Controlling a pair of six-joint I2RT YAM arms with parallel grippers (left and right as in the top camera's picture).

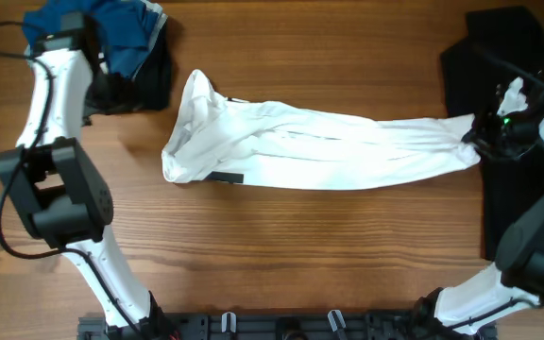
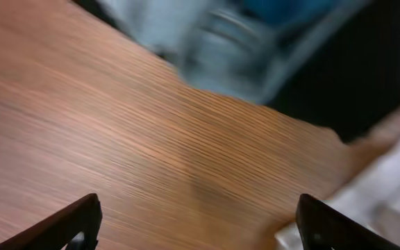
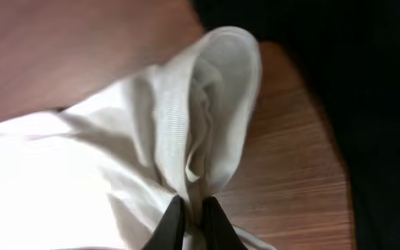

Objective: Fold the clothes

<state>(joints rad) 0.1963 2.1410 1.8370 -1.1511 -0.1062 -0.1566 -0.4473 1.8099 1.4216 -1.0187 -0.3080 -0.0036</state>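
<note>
A white garment (image 1: 300, 142) lies stretched across the middle of the wooden table, bunched at its left end. My right gripper (image 1: 484, 135) is shut on the garment's right end; in the right wrist view the black fingers (image 3: 193, 212) pinch a ribbed fold of the white cloth (image 3: 186, 132). My left gripper (image 1: 97, 80) is at the far left by a pile of blue and dark clothes (image 1: 121, 38). In the left wrist view its fingers (image 2: 196, 222) are wide apart over bare wood, with nothing between them, and the white cloth (image 2: 387, 187) shows at the right edge.
A black garment (image 1: 513, 113) lies along the table's right side under the right arm. The blue and dark pile fills the back left corner and shows blurred in the left wrist view (image 2: 255, 42). Bare wood (image 1: 300, 255) lies in front of the white garment.
</note>
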